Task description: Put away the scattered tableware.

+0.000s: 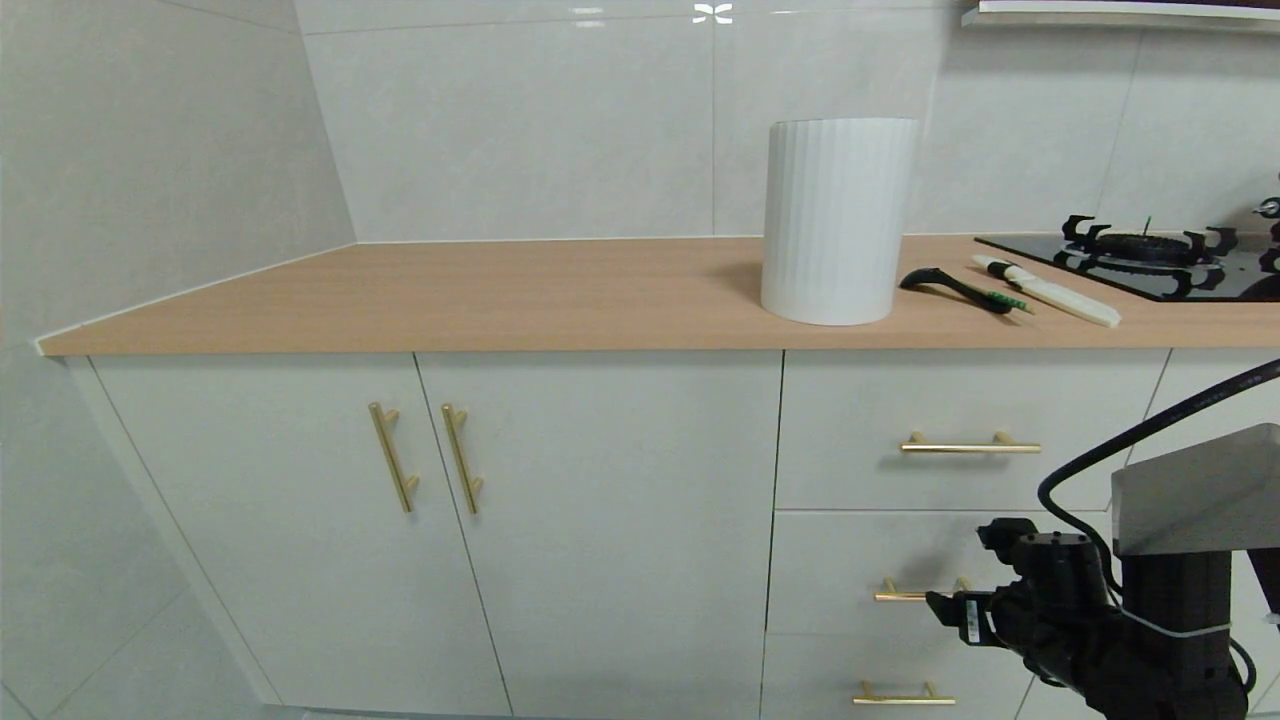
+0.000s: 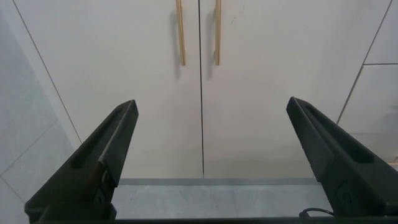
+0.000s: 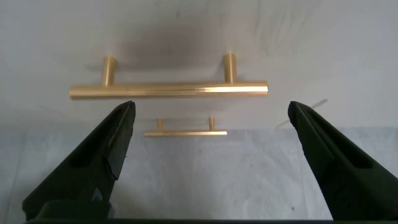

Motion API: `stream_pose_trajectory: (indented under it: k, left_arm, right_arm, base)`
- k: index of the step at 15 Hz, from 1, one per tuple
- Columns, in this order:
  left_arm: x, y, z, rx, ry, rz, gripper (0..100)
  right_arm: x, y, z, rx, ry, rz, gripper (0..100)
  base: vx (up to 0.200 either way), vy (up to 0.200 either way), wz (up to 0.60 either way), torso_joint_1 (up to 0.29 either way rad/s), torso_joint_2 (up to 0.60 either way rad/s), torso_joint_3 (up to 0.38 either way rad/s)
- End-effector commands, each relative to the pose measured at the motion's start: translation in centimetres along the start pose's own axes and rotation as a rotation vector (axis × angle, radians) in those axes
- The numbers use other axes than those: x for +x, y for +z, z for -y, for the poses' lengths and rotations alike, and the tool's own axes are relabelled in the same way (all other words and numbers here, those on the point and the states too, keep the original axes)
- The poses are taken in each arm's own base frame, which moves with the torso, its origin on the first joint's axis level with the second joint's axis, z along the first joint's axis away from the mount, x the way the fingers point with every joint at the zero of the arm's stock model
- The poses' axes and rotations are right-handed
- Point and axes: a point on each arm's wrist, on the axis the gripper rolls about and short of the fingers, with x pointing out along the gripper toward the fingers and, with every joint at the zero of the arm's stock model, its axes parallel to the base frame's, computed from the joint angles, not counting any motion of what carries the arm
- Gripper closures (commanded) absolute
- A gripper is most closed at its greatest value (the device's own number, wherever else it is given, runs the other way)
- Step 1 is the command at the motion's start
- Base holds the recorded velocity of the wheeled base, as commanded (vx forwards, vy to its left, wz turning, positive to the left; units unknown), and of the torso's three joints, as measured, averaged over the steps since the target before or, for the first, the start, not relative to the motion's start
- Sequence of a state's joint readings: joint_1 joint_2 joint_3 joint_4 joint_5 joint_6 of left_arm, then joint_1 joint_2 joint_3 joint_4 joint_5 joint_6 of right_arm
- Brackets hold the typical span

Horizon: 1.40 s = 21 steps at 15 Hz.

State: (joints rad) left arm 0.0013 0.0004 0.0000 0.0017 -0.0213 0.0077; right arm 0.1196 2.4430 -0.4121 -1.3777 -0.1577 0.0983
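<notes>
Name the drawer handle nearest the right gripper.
The middle drawer handle: the right gripper sits level with it, just beside it. The top handle and bottom handle lie farther off.

Head camera: forward and down over counter (image 1: 500,300) and cabinet fronts (image 1: 620,560), mid-range. My left wrist camera: low, facing the double doors (image 2: 261,93). Right wrist camera: close on a drawer handle (image 3: 168,90); head view shares both.

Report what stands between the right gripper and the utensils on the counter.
No loose thing does. The right gripper sits low before the drawers, below the counter edge, which it must clear to reach the black utensil and white knife.
</notes>
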Motion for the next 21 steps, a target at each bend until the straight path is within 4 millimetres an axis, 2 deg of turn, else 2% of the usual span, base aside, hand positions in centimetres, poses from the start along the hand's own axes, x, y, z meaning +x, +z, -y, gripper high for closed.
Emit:
stream_pose_trajectory:
  k: [1,7,17,21]
  left_arm:
    - [0.0,0.0,0.0,0.000,0.000,0.001,0]
    - [0.0,0.0,0.0,0.000,0.000,0.001,0]
    - [0.0,0.0,0.0,0.000,0.000,0.001,0]
    - [0.0,0.0,0.0,0.000,0.000,0.001,0]
  right_arm:
    - [0.5,0.1,0.0,0.002,-0.001,0.007,0]
    - [2.2,0.2,0.2,0.026,-0.018,-0.029,0]
    - [2.8,0.8,0.2,0.076,-0.019,-0.009,0]
    - [3.5,0.4,0.1,0.068,-0.030,-0.066,0]
  base:
    - [0.000,0.000,0.00,0.000,0.00,0.000]
    - [0.000,0.000,0.00,0.000,0.00,0.000]
    - [0.000,0.000,0.00,0.000,0.00,0.000]
    - [0.000,0.000,0.00,0.000,0.00,0.000]
